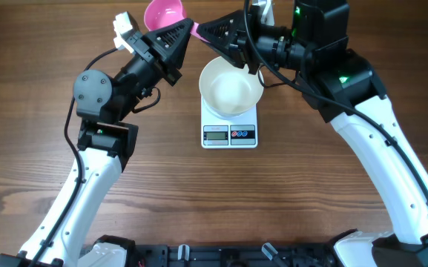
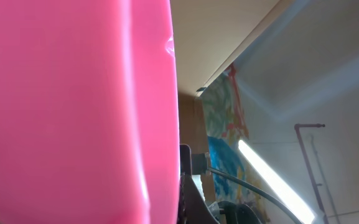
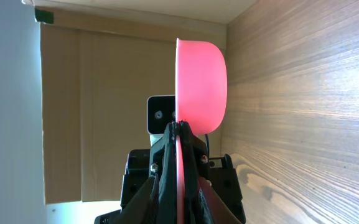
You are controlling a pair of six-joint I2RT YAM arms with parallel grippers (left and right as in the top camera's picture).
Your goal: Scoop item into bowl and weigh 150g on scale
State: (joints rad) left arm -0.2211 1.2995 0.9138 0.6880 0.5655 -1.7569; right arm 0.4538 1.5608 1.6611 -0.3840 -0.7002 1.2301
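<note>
- My right pincer [image 3: 179, 134] is closing on the thin flat handle [image 3: 179, 168] of the round pink plastic scoop [image 1: 162, 13], one finger on each face, so the cup sits out past my fingertips.
- The cup rides mouth up with its rounded belly toward the brown wooden table [image 1: 295, 193]. I read that as the level carry you want for anything loose.
- From overhead the inside of the cup looks bare pink. I see no beans in any view, so where the item lies I can't say.
- My left pincer [image 1: 186, 30] is squeezed fully closed, tip to tip with the right one at the handle's end. Its own camera is swamped by pink, so whether it pinches the scoop, I cannot tell.
- The deep round white bowl [image 1: 212, 74] sits centred on the small white rectangular digital scale [image 1: 229, 135], just beside and below my fingertips, display facing my base. That puts it ready to catch a pour and be read.
- The bowl looks empty, so by my judgement the weighing is at its start: beans must be found and scooped first.
</note>
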